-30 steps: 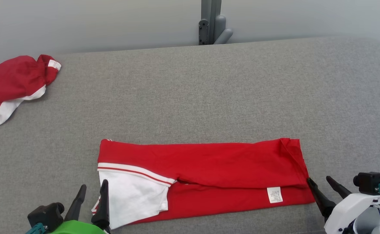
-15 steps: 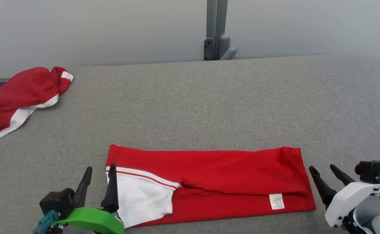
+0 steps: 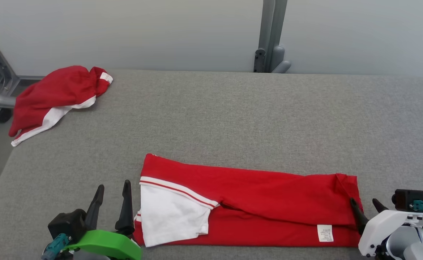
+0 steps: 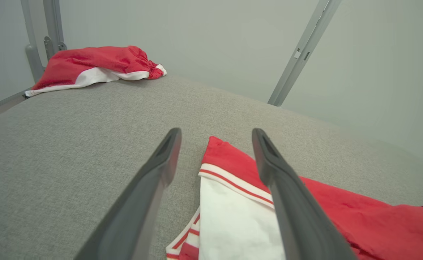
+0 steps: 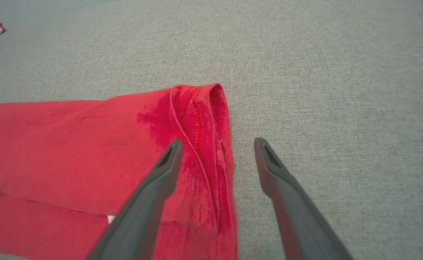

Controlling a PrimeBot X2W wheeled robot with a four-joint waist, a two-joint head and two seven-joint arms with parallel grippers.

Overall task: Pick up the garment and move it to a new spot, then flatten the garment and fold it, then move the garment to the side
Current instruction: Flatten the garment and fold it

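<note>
The left pincer (image 3: 114,186) and right pincer (image 3: 364,202) sat low by the table's (image 3: 233,119) near edge, spread wide and empty, one at each end of the garment (image 3: 262,202).

Spread pincer (image 5: 217,142) straddles the garment (image 5: 70,144) at its hemmed end, perhaps touching.

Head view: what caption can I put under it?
Left gripper and right gripper, both open, at the ends of the folded garment on the table.
</note>
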